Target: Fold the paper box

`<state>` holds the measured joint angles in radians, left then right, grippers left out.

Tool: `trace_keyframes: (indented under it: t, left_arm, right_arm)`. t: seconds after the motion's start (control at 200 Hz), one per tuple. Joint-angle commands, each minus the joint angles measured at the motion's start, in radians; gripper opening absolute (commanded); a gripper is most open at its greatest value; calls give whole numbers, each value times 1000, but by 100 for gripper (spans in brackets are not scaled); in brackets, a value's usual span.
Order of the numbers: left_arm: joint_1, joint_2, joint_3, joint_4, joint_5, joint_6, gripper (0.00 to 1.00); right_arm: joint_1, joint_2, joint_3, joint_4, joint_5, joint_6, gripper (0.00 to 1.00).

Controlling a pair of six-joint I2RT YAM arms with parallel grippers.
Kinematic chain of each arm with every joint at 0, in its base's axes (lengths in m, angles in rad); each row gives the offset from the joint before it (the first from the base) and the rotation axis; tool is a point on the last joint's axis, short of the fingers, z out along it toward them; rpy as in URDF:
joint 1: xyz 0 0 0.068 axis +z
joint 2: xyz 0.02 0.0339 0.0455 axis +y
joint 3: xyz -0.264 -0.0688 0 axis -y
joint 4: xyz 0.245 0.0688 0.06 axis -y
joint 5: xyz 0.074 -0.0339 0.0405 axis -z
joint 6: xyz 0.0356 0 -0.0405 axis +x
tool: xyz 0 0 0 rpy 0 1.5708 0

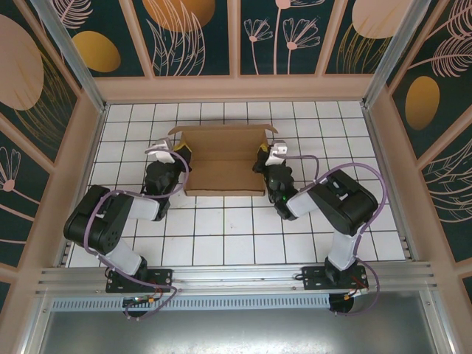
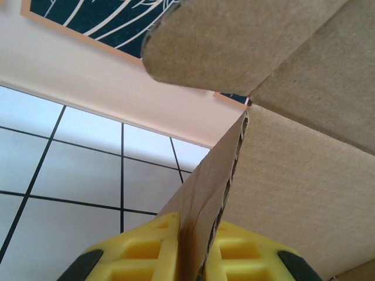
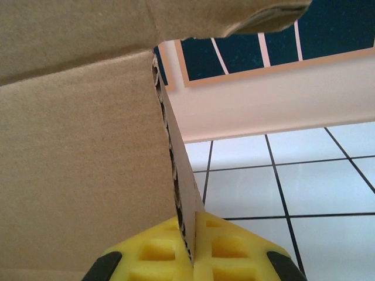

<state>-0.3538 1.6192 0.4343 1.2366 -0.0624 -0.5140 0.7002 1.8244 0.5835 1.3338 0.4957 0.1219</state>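
The paper box (image 1: 223, 162) lies on the far middle of the white tiled surface (image 1: 221, 236), with its brown panel flat and its two short sides turned up. The left end effector (image 1: 181, 155) is pinched narrow on the left side wall. In the left wrist view its yellow pads (image 2: 146, 246) press the corrugated edge from both faces. The right end effector (image 1: 263, 157) grips the right side wall the same way, with its pads (image 3: 234, 246) tight against the board. Holding both walls at once probably serves to hold them upright and square (a one-sided pinch would let the sheet slide or twist) while the remaining panels are brought round. A rounded flap (image 2: 234, 41) juts over the left pinch and another (image 3: 263, 14) over the right one, and either could catch a finger. The peach rail (image 1: 236, 88) of the patterned enclosure stands near the box's far edge, so there is limited room on that side.
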Motion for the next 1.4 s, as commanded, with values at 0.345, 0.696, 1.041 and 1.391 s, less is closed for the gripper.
trace_keyframes:
  t: [0.345,0.696,1.041,1.391]
  left_arm:
    - [-46,-44,-138,44,-26,-122,12]
    - [-50,-15,-225,105,-31,-200,10]
    - [-51,9,-235,76,-63,-218,10]
    - [-50,-17,-255,-11,-178,-172,0]
  right_arm:
    - [142,68,-107,255,117,26,6]
    - [195,159,-161,374,184,28,9]
    - [202,198,-162,375,178,22,14]
    - [202,173,-198,382,71,-49,29]
